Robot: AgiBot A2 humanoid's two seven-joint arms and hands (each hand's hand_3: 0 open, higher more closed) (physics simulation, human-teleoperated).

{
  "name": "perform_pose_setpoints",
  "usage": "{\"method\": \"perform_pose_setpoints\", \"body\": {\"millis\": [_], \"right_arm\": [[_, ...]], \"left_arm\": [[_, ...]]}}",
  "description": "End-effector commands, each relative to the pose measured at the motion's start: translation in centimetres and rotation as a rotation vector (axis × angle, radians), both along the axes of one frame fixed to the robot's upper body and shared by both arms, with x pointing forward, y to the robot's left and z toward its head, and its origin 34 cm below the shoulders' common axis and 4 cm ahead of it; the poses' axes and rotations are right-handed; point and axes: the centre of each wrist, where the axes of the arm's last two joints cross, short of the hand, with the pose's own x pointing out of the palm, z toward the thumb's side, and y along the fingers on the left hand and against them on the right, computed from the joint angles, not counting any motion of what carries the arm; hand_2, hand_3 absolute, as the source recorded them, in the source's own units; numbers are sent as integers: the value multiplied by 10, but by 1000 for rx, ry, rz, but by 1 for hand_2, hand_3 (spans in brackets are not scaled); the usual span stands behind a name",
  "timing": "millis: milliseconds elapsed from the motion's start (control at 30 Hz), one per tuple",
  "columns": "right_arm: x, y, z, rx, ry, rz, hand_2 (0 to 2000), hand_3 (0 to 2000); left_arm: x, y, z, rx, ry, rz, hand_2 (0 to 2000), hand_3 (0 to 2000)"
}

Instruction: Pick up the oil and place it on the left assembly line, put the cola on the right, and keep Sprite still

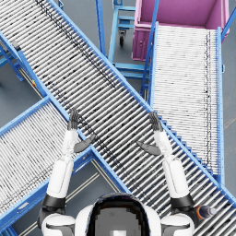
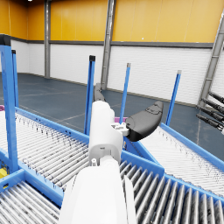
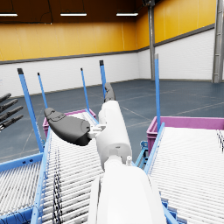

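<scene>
Both hands hover over the central roller conveyor [image 1: 115, 106]. The left hand [image 1: 73, 133] and right hand [image 1: 157, 136] are each spread wide, palms facing each other, holding nothing. A dark bottle [image 1: 206, 212] with an orange end, possibly the cola, lies on the rollers well behind the right hand. Far ahead of that hand stands an open pink bin [image 1: 184, 14], its visible interior showing only pink walls.

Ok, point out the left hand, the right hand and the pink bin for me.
left hand [image 1: 73, 130]: head view, at the base of its fingers.
right hand [image 1: 157, 130]: head view, at the base of its fingers.
pink bin [image 1: 140, 44]: head view, on its outer side wall.
</scene>
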Motion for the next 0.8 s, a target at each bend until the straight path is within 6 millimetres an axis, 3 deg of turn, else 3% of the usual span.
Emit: {"method": "perform_pose_setpoints", "body": {"millis": [33, 800], "right_arm": [[0, 0, 0, 0, 0, 0, 0, 0], [0, 0, 0, 0, 0, 0, 0, 0]], "left_arm": [[0, 0, 0, 0, 0, 0, 0, 0], [0, 0, 0, 0, 0, 0, 0, 0]]}}
